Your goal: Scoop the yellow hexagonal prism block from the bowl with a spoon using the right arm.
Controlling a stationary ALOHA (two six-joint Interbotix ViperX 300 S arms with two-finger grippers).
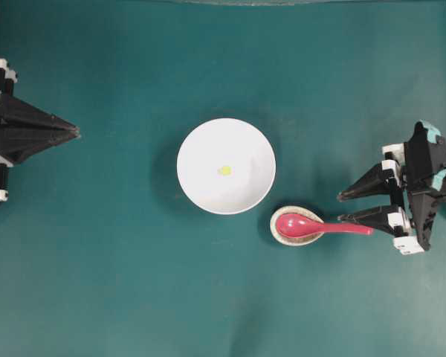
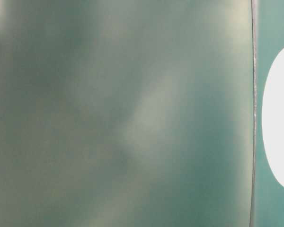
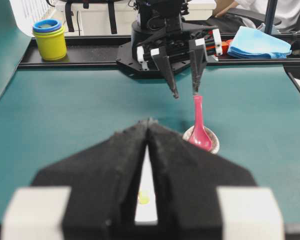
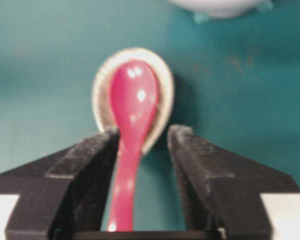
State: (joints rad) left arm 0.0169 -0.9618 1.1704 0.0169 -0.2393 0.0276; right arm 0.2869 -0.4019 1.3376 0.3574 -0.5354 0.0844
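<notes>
The white bowl (image 1: 241, 141) sits mid-table with the tiny yellow hexagonal prism block (image 1: 224, 170) inside it. To its lower right the pink-red spoon (image 1: 323, 226) lies with its scoop in a small speckled spoon rest (image 1: 277, 232), handle pointing right. My right gripper (image 1: 342, 207) is open. In the right wrist view its fingers (image 4: 190, 150) straddle the spoon (image 4: 132, 100) handle, which runs close along the left finger. My left gripper (image 1: 74, 132) is shut at the far left, away from everything. Through its jaws the left wrist view shows the block (image 3: 144, 198), with the spoon (image 3: 200, 130) and the right gripper (image 3: 185, 94) beyond.
Stacked yellow and blue cups (image 3: 50, 37) and a blue cloth (image 3: 260, 42) sit beyond the table's far edge, on either side of the right arm's base. The table-level view is blurred, showing only a white shape (image 2: 279, 118) at its right edge.
</notes>
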